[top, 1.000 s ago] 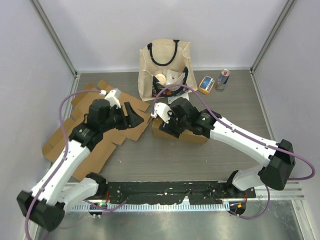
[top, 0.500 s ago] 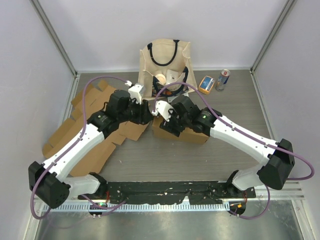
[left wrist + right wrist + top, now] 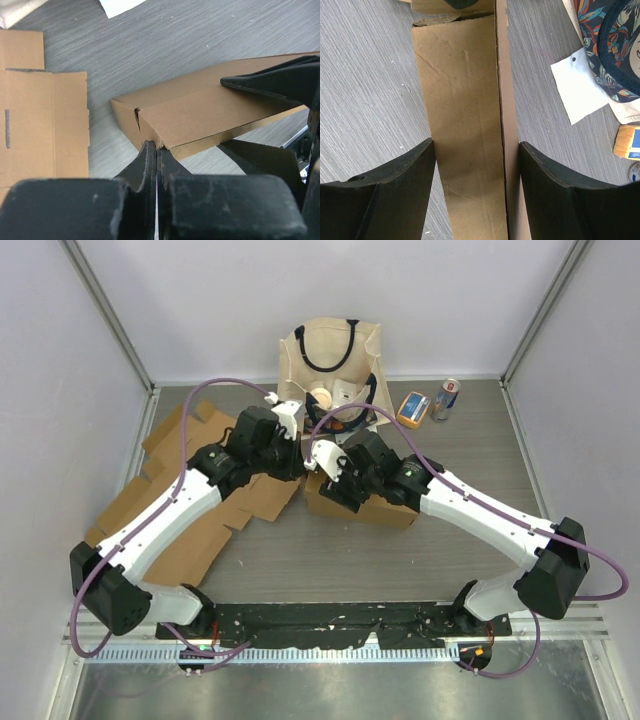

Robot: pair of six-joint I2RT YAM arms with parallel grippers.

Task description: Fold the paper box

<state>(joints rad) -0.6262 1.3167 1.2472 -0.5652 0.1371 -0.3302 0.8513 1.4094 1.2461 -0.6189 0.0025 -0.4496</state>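
One grey desk (image 3: pixel 400 550) carries everything, and two white arms reach in over it from 6 o'clock: the left arm (image 3: pixel 170 520) slants toward the middle, the right arm (image 3: pixel 480 515) comes in from 4 o'clock. At 9 o'clock lies a spread of flat cardboard (image 3: pixel 150 510), overlapping sheets whose number cannot be told. One cream bag (image 3: pixel 330 360) with black handles stands at 12 o'clock against the back wall. One box (image 3: pixel 385 512), brown and partly folded, lies near the desk's centre, just below the bag. The right end effector (image 3: pixel 335 490) straddles it: in the right wrist view its two fingers (image 3: pixel 405 170) sit against opposite sides of the box (image 3: pixel 462 125), grasping it. The left end effector (image 3: pixel 295 465) is clenched, its two fingers pressed together with nothing seen between them, their tips touching the box's (image 3: pixel 200 115) corner. At 1 o'clock one orange pack (image 3: pixel 413 408) and one can (image 3: pixel 446 398) stand just beside each other. One white paper tag (image 3: pixel 580 90) lies by the bag.
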